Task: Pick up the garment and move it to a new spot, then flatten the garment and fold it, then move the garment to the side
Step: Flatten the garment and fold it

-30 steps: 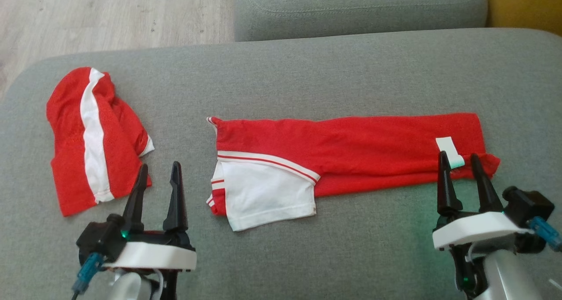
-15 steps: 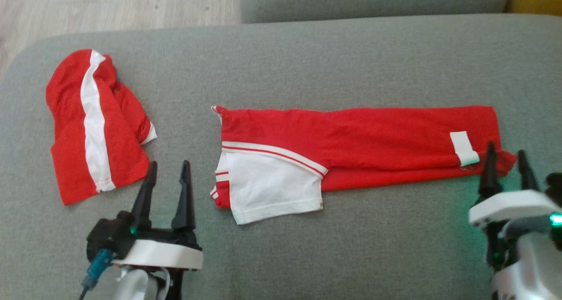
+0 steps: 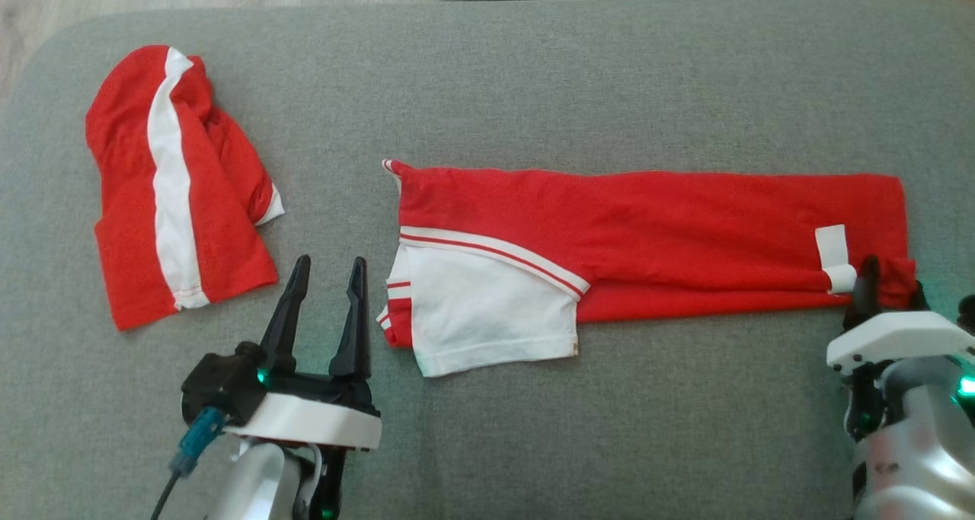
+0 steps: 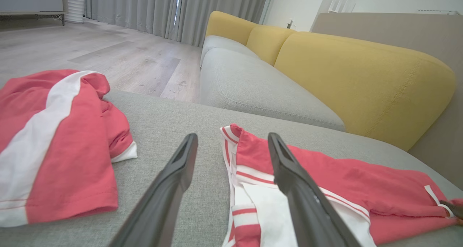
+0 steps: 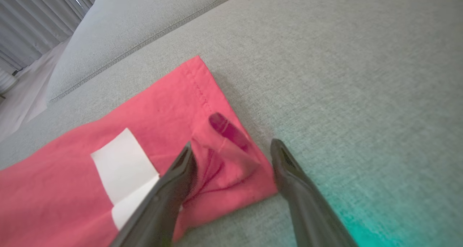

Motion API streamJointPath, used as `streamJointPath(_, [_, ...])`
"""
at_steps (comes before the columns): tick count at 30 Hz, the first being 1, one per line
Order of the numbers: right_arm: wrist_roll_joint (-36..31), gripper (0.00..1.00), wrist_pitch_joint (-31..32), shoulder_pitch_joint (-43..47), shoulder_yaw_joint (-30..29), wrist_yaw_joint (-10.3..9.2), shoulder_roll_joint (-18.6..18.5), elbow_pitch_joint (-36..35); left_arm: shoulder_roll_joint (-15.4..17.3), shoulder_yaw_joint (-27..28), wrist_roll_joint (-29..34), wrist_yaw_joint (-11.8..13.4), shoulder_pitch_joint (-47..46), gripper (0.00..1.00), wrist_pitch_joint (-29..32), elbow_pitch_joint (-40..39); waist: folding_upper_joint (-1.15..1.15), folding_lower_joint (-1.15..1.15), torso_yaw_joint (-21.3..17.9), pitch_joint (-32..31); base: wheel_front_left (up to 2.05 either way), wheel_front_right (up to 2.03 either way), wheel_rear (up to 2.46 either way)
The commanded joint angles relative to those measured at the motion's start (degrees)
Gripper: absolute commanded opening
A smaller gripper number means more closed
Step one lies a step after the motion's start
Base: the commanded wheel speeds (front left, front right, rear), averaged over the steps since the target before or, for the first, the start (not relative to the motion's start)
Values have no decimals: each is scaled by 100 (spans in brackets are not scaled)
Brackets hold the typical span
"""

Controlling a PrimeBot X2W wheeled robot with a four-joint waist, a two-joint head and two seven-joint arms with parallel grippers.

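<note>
Grey-and-yellow sofa in a bright room
A broad grey seat cushion [image 3: 609, 71] spans the head view. In the left wrist view, pale wood floor [image 4: 108, 55] lies at 10 o'clock, grey curtains [image 4: 144, 4] at 11, white wall [image 4: 296, 4] at 1, yellow back cushions [image 4: 361, 80] at 2.

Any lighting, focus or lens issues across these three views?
Head view: even soft light, slightly fuzzy detail, green lights glowing at the left claw and right claw. Left wrist view: wide-angle stretch, close fingers soft, garment reads pink rather than red. Right wrist view: teal cast on the sofa at lower right, fingers blurred.
</note>
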Motion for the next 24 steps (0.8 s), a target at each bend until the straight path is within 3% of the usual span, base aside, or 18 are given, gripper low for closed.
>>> streamJointPath(1, [-73, 100, -33, -187, 96, 39, -24, 106, 65, 197, -26, -32, -174, 100, -47, -176, 0, -1, -17, 4, 0, 0, 0])
streamJointPath(4, [-60, 100, -132, -334, 96, 39, -24, 444, 78, 244, -50, -32, -192, 100, -47, -189, 0, -1, -50, 28, 0, 0, 0])
streamJointPath(5, [-22, 69, -155, -387, 143, 39, -24, 559, 80, 260, -54, -32, -200, 100, -47, -193, 0, -1, -63, 32, 0, 0, 0])
streamJointPath(6, [4, 0, -188, -434, 181, 39, -24, 658, 82, 276, -56, -32, -210, 100, -47, -198, 0, -1, -77, 39, 0, 0, 0])
streamJointPath(14, [-146, 0, -439, -571, 83, 39, -24, 817, 92, 356, -58, -32, -252, 100, -47, -219, 0, -1, -167, 30, 0, 0, 0])
streamJointPath(24, [-967, 0, -286, -456, -1345, 39, -538, 0, 103, 390, -74, -33, -236, 100, -47, -257, 0, -1, -201, -9, 0, 0, 0])
